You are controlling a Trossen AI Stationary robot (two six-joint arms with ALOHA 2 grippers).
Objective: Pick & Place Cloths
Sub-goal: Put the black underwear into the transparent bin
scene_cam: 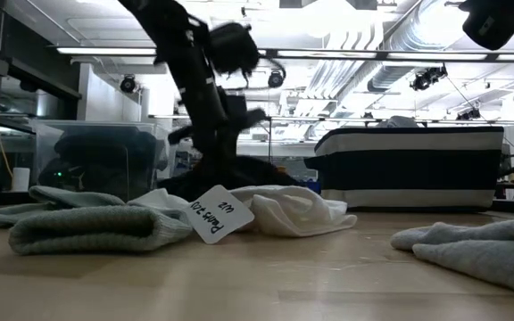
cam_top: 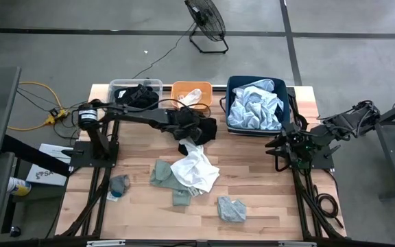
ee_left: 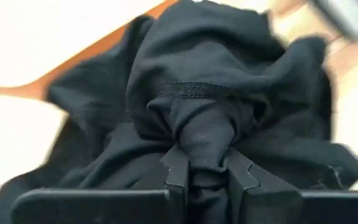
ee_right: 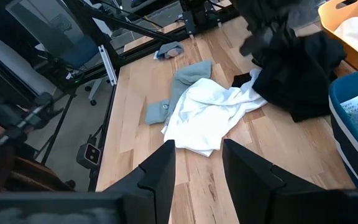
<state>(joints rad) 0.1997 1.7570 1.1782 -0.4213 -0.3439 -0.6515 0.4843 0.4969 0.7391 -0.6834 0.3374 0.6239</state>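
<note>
You are at the lift step. Your left gripper (ee_left: pixel 207 177) has its fingers pinched on a bunched fold of the black cloth (ee_left: pixel 216 93), which hangs from it just in front of the orange bin (cam_top: pixel 192 94), toward twelve o'clock from the table's centre. The fold fills the gap between the fingers, so the hold looks sound, and most of the garment hangs in a bunch from them.

The white cloth (cam_top: pixel 196 170) lies at six o'clock from the black one, touching its edge. Grey-green pieces (cam_top: pixel 164 175) sit beside the white one at nine o'clock, and another (cam_top: pixel 232 209) lies toward five o'clock. The navy bin (cam_top: pixel 259 103) at one o'clock holds a pale blue cloth (cam_top: pixel 254 106); the clear bin (cam_top: pixel 134 92) at eleven o'clock holds dark fabric.

Your right gripper (ee_right: pixel 197 165) waits at the table's three o'clock edge, fingers parted and empty.

Next, lift higher until the hem clears the white cloth, then carry toward a bin; which bin, the scene doesn't say.
</note>
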